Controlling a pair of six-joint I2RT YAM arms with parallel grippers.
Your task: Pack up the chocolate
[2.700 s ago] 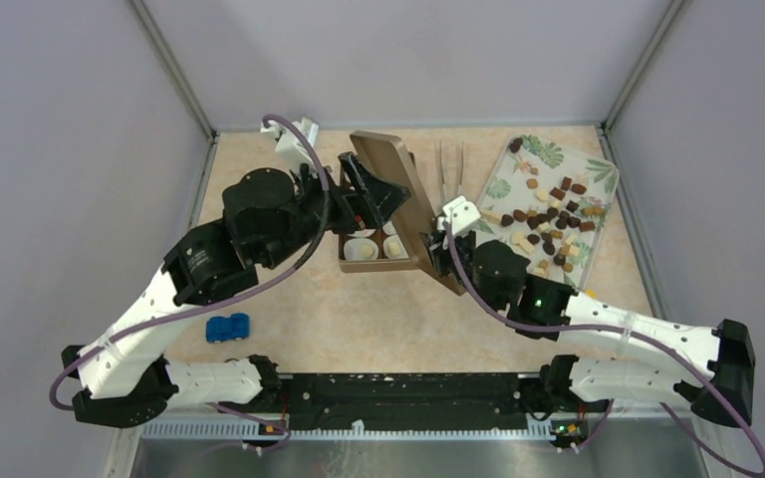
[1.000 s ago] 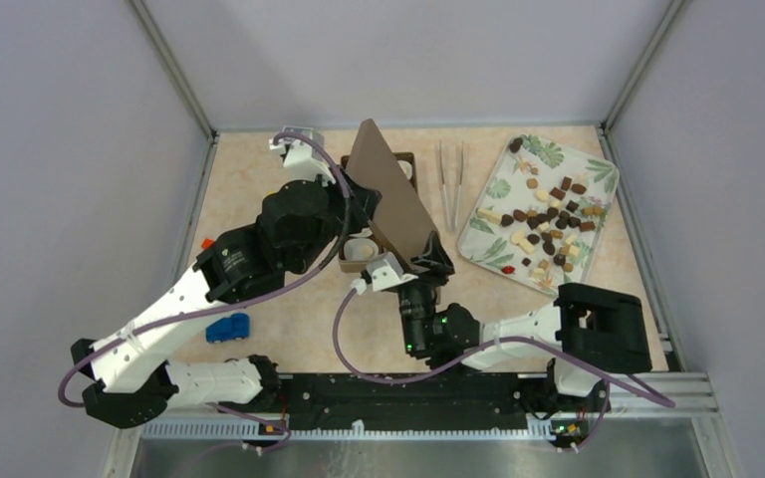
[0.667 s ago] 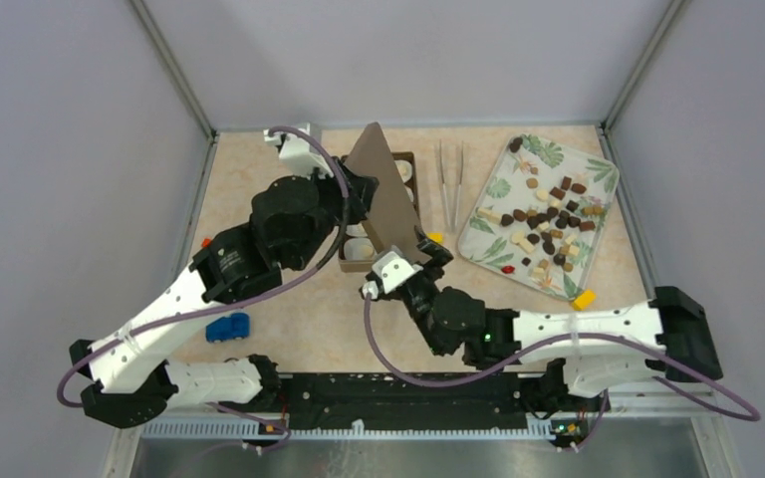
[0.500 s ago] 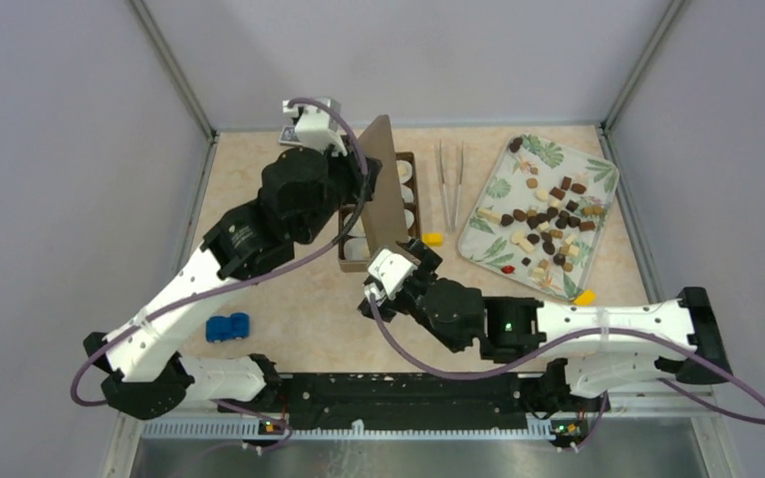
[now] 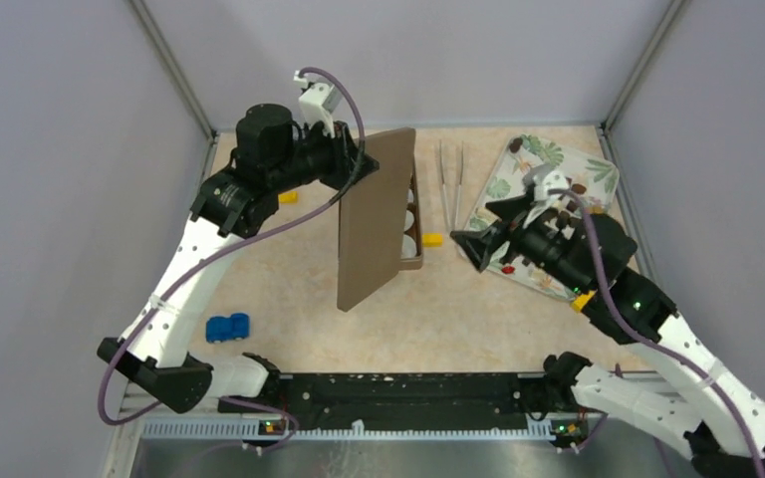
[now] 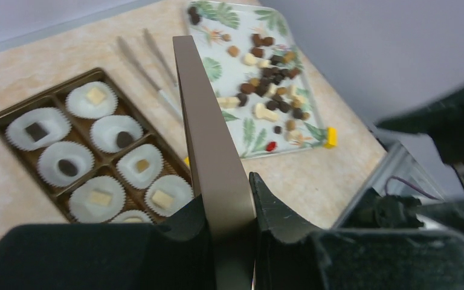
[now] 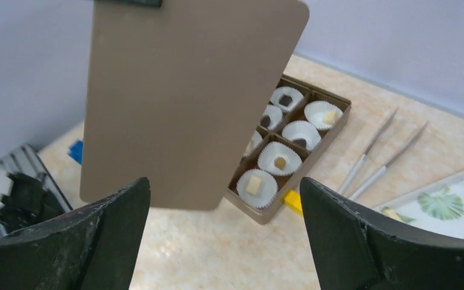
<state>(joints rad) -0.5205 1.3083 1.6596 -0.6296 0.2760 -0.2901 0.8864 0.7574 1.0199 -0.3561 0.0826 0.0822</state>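
Loose chocolate [image 5: 550, 215] pieces, dark brown, mid brown and cream, lie scattered on a leaf-patterned tray [image 5: 499, 185]. More chocolate [image 6: 36, 130] sits in white paper cups in the open brown box [image 6: 0, 116]. My left gripper [image 5: 361, 165] is shut on one long edge of the flat brown lid [image 5: 374, 224], held in the air over the box's left half. In the left wrist view the lid [image 6: 208, 139] stands edge-on between the fingers. My right gripper [image 7: 223, 235] is open and empty, right of the box [image 7: 332, 124] near the tray's near-left edge.
A pair of metal tweezers [image 5: 449, 181] lies between box and tray. Yellow blocks lie by the box [image 5: 431, 239], left of the lid [image 5: 288, 197] and at the tray's near edge [image 5: 583, 300]. A blue toy car [image 5: 227, 326] sits near left.
My right gripper opened, came off the lid's lower end and swung right toward the tray. My left arm sank a little and turned the lid, still near upright, over the box.
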